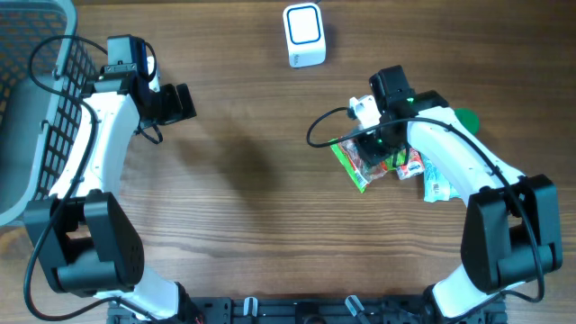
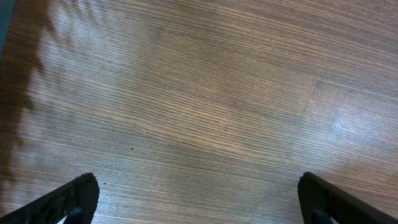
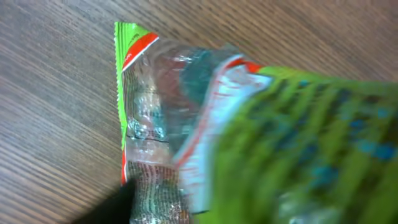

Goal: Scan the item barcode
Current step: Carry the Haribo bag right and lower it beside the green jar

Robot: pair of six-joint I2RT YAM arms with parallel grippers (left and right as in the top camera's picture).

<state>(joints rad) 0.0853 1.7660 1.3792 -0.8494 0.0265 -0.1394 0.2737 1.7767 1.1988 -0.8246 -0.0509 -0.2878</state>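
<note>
Picking up a packet or letting one go at the pile looks to be the step in hand: your right claw (image 1: 367,144) sits low over a heap of snack packets (image 1: 409,166) on the right side of the counter (image 1: 252,207), right on top of the green-edged clear packet (image 1: 349,164) at the heap's left end. From above the wrist hides the jaws, and in the right wrist view a blurred green wrapper (image 3: 298,143) fills most of the picture, with only a dark sliver of one finger low on the left. That finger stands far enough out that this claw looks at least part open, but you cannot tell whether it is opening, closing or gripping a packet. Nor is it clear whether any packet is off the wood. Your left claw (image 1: 184,102) hovers on the left, near the wire basket (image 1: 27,108); its fingertips (image 2: 81,193) stand wide apart over bare wood, with nothing between them. The scanner (image 1: 303,36), a small white box, stands at the far edge, well apart from the heap. Nothing faces it, so I judge the scan itself not yet begun. If it is letting go, the next move is to finish opening and draw the empty claw back from the packets; if it is picking up, to make sure of the grip and lift. The wrappers look thin and slick, so watch for one dragging along.
</note>
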